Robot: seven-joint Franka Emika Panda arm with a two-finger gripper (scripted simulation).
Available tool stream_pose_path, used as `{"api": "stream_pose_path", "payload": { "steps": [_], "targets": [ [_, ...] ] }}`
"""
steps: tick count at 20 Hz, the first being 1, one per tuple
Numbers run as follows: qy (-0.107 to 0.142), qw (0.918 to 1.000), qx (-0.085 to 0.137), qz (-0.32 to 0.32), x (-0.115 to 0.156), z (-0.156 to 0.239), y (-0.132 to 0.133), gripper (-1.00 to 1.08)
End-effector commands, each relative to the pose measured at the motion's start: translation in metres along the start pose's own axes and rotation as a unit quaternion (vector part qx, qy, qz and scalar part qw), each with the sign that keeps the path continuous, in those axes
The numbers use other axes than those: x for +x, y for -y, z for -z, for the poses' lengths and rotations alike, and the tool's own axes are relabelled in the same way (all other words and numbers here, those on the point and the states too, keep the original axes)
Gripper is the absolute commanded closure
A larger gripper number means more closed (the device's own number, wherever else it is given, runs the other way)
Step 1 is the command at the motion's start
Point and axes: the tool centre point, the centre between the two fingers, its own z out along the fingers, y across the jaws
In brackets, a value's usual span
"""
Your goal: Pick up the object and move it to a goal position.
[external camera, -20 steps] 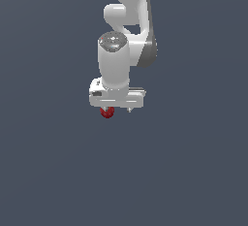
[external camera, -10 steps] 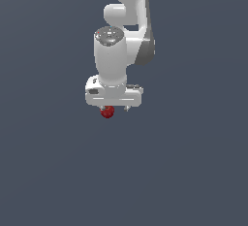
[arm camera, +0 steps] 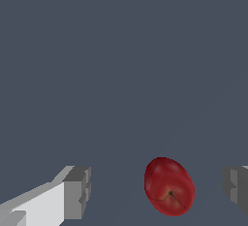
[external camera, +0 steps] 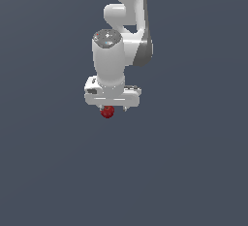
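Apple (arm camera: 169, 186), small, glossy, dark red, dimple visible in the wrist view, lay on the plain grey surface (external camera: 193, 171) between the two gripper fingers. Wrist view showed grey floor on both sides of it: a wider gap toward the finger pad (arm camera: 77, 192) at one side, a narrower gap toward the other pad at the frame edge. No contact seen on either side.

Gripper (external camera: 112, 107) stood wide, fingers well apart, nothing held. In the exterior view the white hand pointed straight down, with the apple showing just under its lower edge, toward the exterior view's left of the hand's middle. Whether the fingertips had reached apple height could not be told from that angle.

Judgement: step in hand was the approach before the grasp; pick-up not yet done, transport to goal not started. No goal marker visible in either view.

Next move, as judged: centre the apple between the pads, since it sat off-centre, settle to mid-height of the fruit, then close. A round, slick body may roll or squirt out if one pad touches first.
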Motion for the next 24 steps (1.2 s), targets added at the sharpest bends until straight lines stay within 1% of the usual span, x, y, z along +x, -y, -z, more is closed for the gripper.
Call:
{"api": "stream_pose_path", "payload": {
  "steps": [1, 6, 10, 14, 19, 24],
  "targets": [
    [0.002, 0.9999, 0.001, -0.017, -0.007, -0.008, -0.005, -0.92],
    [0.008, 0.9974, 0.003, -0.072, -0.029, -0.033, -0.020, -0.92],
    [0.013, 0.9921, 0.003, -0.125, -0.052, -0.055, -0.034, -0.92],
    [0.017, 0.9864, 0.003, -0.164, -0.070, -0.069, -0.044, -0.92],
    [0.020, 0.9815, 0.002, -0.190, -0.083, -0.079, -0.050, -0.92],
    [0.020, 0.9812, 0.002, -0.192, -0.084, -0.080, -0.051, -0.92]
  ]
}}
